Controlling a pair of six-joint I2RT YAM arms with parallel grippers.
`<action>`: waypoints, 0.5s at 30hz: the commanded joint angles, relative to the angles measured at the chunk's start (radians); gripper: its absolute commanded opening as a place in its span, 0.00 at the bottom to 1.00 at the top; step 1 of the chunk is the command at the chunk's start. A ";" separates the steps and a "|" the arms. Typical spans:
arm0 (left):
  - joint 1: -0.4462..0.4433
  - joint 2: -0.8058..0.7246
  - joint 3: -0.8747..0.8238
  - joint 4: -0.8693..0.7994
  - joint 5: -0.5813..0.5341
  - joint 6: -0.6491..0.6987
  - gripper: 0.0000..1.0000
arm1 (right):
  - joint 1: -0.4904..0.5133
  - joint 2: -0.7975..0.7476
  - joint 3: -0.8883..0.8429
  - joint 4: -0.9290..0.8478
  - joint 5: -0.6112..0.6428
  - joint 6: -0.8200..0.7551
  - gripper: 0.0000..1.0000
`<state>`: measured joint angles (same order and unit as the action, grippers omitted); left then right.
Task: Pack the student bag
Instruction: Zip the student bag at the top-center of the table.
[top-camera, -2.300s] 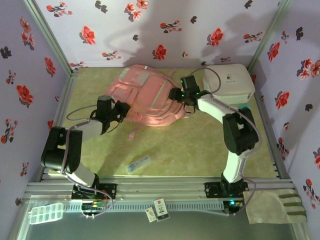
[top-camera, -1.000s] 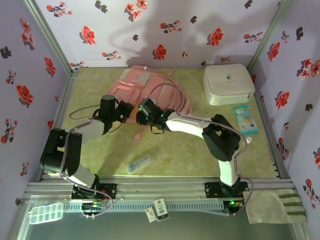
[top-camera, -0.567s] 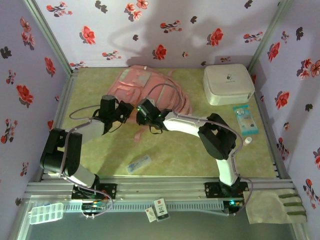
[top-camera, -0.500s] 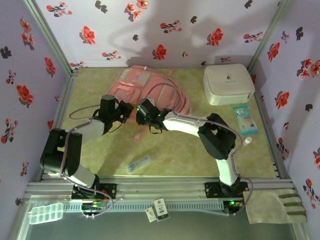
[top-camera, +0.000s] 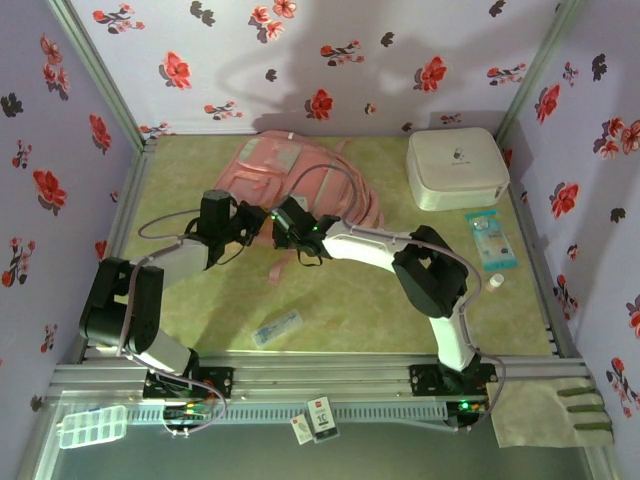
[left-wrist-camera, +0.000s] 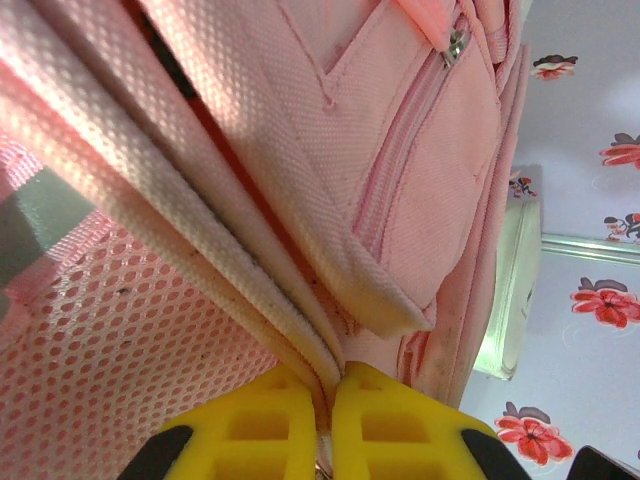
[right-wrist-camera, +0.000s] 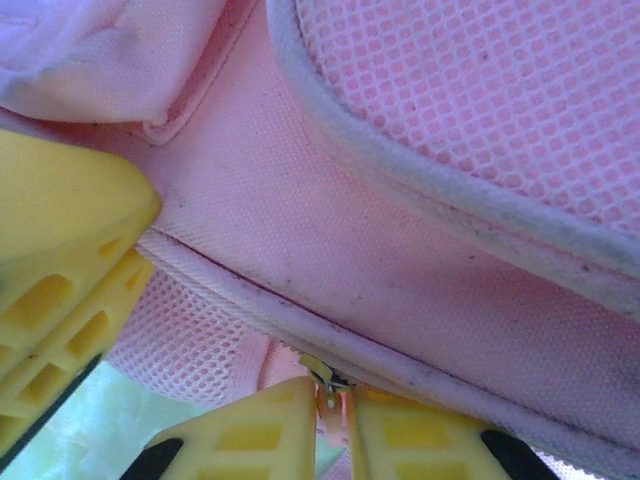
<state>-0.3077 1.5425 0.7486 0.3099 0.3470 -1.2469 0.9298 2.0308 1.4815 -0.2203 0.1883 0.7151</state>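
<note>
This is a robot test cell in a lab, not a lived-in room: a small booth of lilac flower-print walls (top-camera: 330, 60) framed by aluminium rails (top-camera: 330, 372). The left arm (top-camera: 125, 300) and right arm (top-camera: 430, 280) are bolted at the near edge of a pale green tabletop (top-camera: 350, 310).

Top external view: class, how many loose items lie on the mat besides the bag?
4: white case far right, blue packet just nearer, small tube nearer still, clear box near centre front. The bag may hide more.
</note>
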 joint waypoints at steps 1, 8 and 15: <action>-0.025 -0.036 0.036 -0.003 0.064 0.032 0.00 | -0.003 0.027 0.038 0.001 0.096 -0.049 0.12; -0.012 -0.030 0.045 -0.057 0.023 0.078 0.00 | -0.002 -0.080 -0.094 0.003 0.134 -0.091 0.08; 0.005 -0.012 0.052 -0.104 0.005 0.114 0.00 | -0.004 -0.233 -0.305 -0.023 0.320 -0.090 0.08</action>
<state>-0.3092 1.5425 0.7742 0.2375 0.3439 -1.1893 0.9360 1.8629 1.2308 -0.1894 0.3595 0.6353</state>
